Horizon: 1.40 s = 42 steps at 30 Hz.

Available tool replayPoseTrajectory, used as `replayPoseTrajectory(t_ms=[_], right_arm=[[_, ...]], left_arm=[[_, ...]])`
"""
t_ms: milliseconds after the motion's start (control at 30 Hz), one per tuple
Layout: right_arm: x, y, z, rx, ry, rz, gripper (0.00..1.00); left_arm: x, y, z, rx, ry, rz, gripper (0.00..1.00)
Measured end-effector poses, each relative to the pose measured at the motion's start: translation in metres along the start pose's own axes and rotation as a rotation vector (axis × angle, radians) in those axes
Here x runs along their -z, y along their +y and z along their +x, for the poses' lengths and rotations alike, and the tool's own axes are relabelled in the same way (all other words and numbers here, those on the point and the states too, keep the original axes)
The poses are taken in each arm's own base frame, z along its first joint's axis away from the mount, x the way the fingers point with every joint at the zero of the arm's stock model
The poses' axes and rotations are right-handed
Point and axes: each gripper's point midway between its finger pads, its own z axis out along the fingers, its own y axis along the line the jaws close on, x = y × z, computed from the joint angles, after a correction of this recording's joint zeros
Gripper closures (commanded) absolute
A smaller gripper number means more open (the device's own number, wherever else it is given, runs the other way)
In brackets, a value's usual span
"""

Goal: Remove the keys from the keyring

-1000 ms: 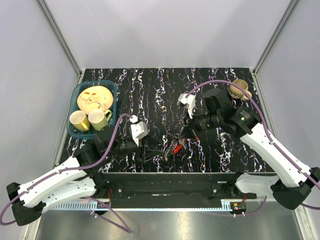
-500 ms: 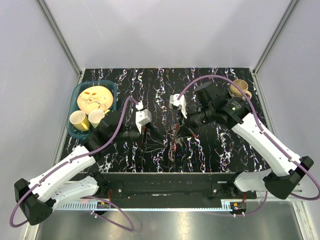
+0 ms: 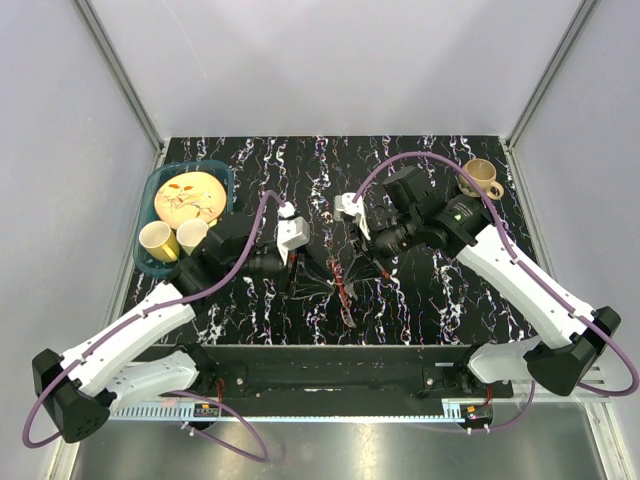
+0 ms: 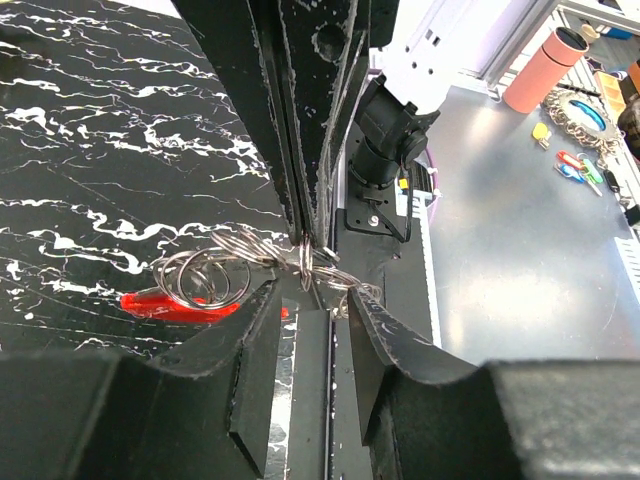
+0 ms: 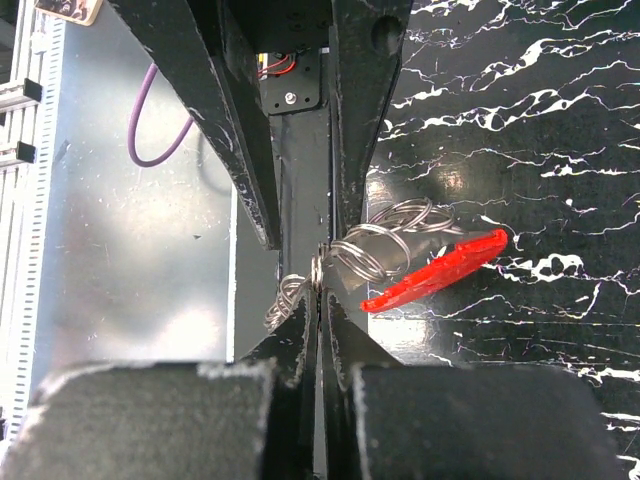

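The keyring is a bunch of thin silvery loops joined to a bright red curved piece. It hangs above the black marbled table near the middle. My right gripper is shut on one loop at its fingertips. My left gripper is open, its two fingers either side of the right gripper's tips, with loops and the red piece just left of them. A flat grey piece behind the loops may be a key; I cannot tell the keys apart.
A blue basket at the left holds a yellow plate and two yellow mugs. A tan mug stands at the back right. The table's front edge lies just below the bunch.
Both grippers have moved slightly in toward each other. The bunch has shifted left with the right gripper.
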Motion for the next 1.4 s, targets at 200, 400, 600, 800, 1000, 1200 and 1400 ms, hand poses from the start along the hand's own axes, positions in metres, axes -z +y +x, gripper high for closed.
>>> replayPoseTrajectory(t_ms=[200,400,600,800,1000,1200,1400], right_arm=[[-0.001,0.001,-0.003,0.006,-0.013,-0.011,1.00],[-0.007,-0.001,-0.002,-0.019,-0.008,-0.035,1.00],[-0.013,-0.003,0.001,-0.067,0.009,-0.066,1.00],[-0.014,-0.002,0.001,-0.089,0.010,-0.071,1.00],[-0.014,-0.001,0.001,-0.101,0.012,-0.073,1.00],[-0.017,-0.004,0.001,-0.138,0.016,-0.062,0.99],[-0.020,-0.012,0.000,-0.182,-0.014,-0.002,0.73]], left_arm=[[-0.004,0.000,0.002,0.008,0.009,0.029,0.67],[-0.006,-0.002,-0.005,-0.003,-0.017,0.047,0.76],[-0.004,-0.001,-0.005,0.001,-0.022,0.031,0.84],[-0.003,0.001,-0.004,-0.013,-0.020,0.022,0.88],[-0.003,0.003,-0.002,-0.025,-0.013,0.013,1.00],[-0.002,0.007,0.000,-0.016,-0.010,-0.016,1.00],[0.001,0.013,0.002,-0.014,-0.047,-0.064,1.00]])
